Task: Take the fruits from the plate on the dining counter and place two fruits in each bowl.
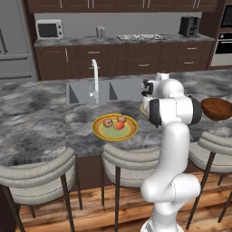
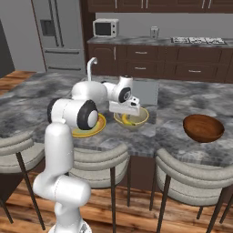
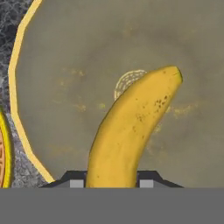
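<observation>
The gripper hangs low over the cream bowl, its jaws clamped on one end of the banana, whose free tip points out across the bowl's floor. I'd judge the banana light, firm but bruisable, with smooth skin that might slide or swing from an end hold; a grip nearer its middle looks steadier. Three round fruits wait on the plate.

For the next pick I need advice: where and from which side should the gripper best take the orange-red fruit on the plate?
Probably from straight above, jaws closing across the widest middle of the orange-red fruit. It is round and lies on the plate close to two brownish fruits, so a sideways approach would likely bump them.
</observation>
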